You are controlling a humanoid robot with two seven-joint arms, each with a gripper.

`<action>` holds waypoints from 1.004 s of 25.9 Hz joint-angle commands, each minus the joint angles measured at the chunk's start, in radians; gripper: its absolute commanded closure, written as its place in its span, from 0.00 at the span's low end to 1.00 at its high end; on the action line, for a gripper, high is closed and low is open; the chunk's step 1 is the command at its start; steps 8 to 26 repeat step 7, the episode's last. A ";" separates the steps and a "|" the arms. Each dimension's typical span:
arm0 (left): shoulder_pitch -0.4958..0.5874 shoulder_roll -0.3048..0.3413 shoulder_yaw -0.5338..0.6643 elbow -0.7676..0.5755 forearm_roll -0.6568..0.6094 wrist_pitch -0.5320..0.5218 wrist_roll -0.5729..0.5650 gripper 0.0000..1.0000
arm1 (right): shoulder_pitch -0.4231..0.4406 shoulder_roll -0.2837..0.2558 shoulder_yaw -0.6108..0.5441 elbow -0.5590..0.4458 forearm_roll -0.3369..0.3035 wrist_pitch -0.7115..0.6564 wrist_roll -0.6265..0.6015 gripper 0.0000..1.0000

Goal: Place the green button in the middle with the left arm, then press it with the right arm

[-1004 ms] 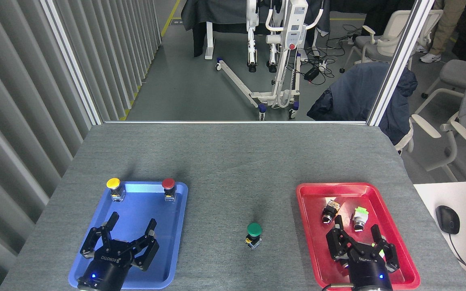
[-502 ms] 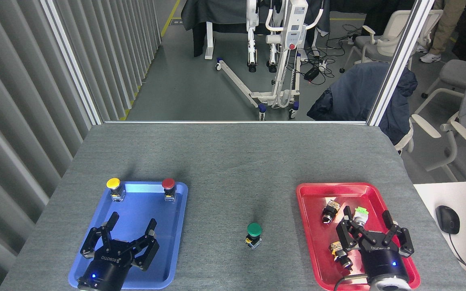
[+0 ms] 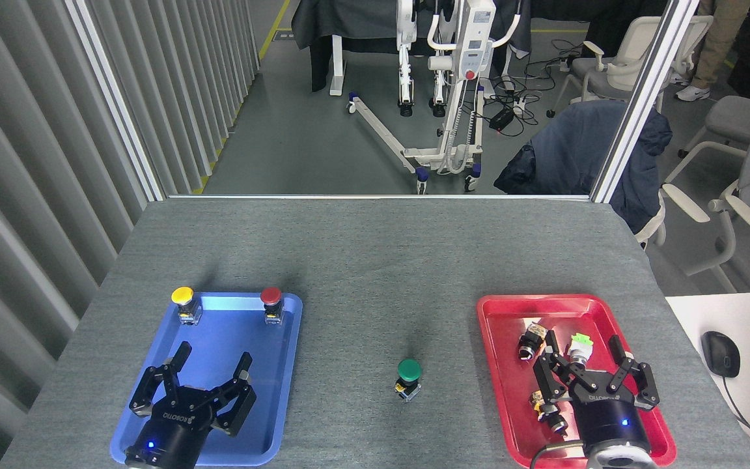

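Two grippers low in frame, wrists cut off by the bottom edge.
Left gripper (image 3: 209,365) jaws apart over blue tray (image 3: 287,365); right gripper (image 3: 586,355) jaws apart, partly hiding switches in red tray (image 3: 499,365); green button (image 3: 409,370) upright on tabletop (image 3: 375,260).

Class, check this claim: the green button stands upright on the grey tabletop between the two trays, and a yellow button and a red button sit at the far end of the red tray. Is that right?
Not quite. The head view shows the yellow button and red button at the far end of the blue tray, not the red one. The green button does stand upright on the grey tabletop between the trays.
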 commanded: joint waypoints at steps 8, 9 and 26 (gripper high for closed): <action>0.000 0.000 0.000 0.000 0.000 0.000 0.000 0.02 | -0.016 0.000 0.001 0.001 -0.001 0.010 -0.002 0.00; 0.000 0.000 0.000 0.000 0.000 0.000 0.000 0.02 | -0.016 0.000 0.001 0.001 -0.001 0.010 -0.002 0.00; 0.000 0.000 0.000 0.000 0.000 0.000 0.000 0.02 | -0.016 0.000 0.001 0.001 -0.001 0.010 -0.002 0.00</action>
